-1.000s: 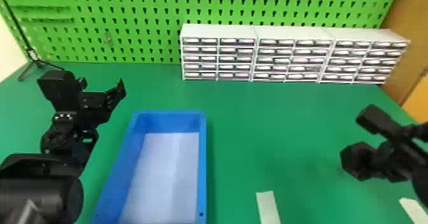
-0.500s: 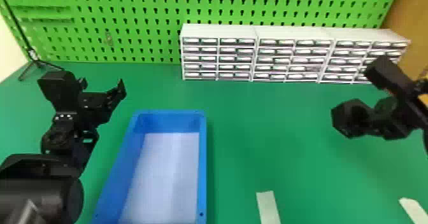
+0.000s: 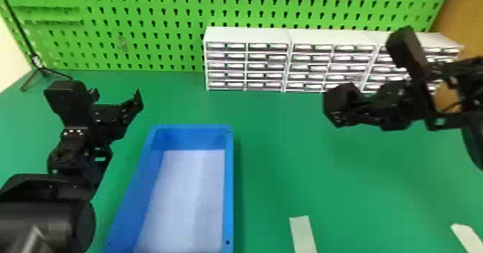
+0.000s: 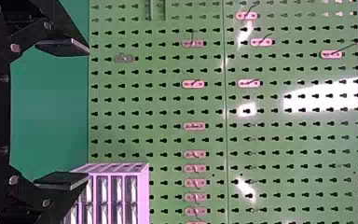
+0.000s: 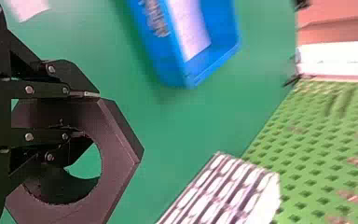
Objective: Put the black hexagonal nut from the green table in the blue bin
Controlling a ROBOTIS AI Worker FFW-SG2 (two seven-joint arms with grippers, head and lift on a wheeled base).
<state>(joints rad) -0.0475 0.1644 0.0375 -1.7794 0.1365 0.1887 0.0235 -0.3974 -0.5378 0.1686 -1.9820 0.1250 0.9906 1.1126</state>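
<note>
The black hexagonal nut [image 3: 334, 105] is held above the right part of the green table [image 3: 345, 184], right of the blue bin [image 3: 229, 184]. My right gripper [image 3: 355, 108] is shut on it. In the right wrist view, the right gripper [image 5: 88, 114] pinches one side of the nut [image 5: 119, 154], one finger outside and the other in its hole; the bin [image 5: 165, 58] lies beyond. Over the table left of the bin, my left gripper [image 3: 116, 97] is parked with its fingers apart; in the left wrist view, the left gripper [image 4: 86, 114] has nothing between its fingertips.
White drawer cabinets [image 3: 248, 35] stand along the back of the table before a green pegboard [image 3: 161, 26]. A small black tripod [image 3: 42, 70] is at the back left. Light tape strips [image 3: 302, 234] lie near the front. A white liner [image 3: 187, 198] covers the bin's floor.
My right gripper has moved left and farther back with the nut, its arm now overlapping the cabinets. The left arm and the bin have kept their places.
</note>
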